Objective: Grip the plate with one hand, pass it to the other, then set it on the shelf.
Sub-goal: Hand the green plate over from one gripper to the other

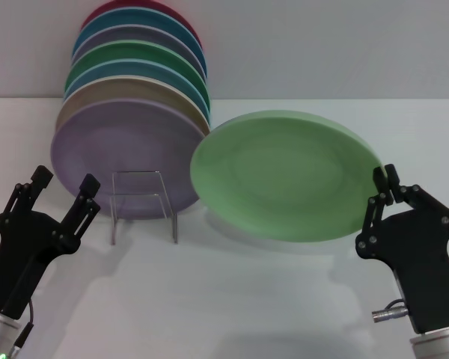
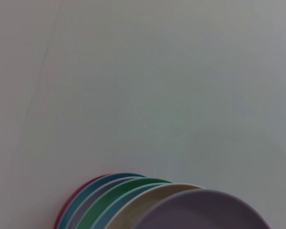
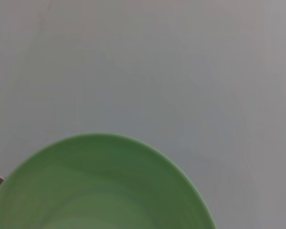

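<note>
The pale mint-green plate [image 1: 288, 173] is held tilted above the table, right of centre in the head view. My right gripper [image 1: 385, 187] is shut on its right rim. The plate fills the lower part of the right wrist view [image 3: 100, 191]. My left gripper [image 1: 63, 191] is open and empty at the left, in front of the plate stack and apart from the held plate. The wire shelf [image 1: 144, 202] stands on the table between the two grippers, with the plate stack in it.
A leaning stack of several coloured plates [image 1: 131, 112] stands at the back left against the wall, a lilac plate [image 1: 123, 153] in front; it also shows in the left wrist view [image 2: 157, 205]. The white table [image 1: 232, 299] spreads in front.
</note>
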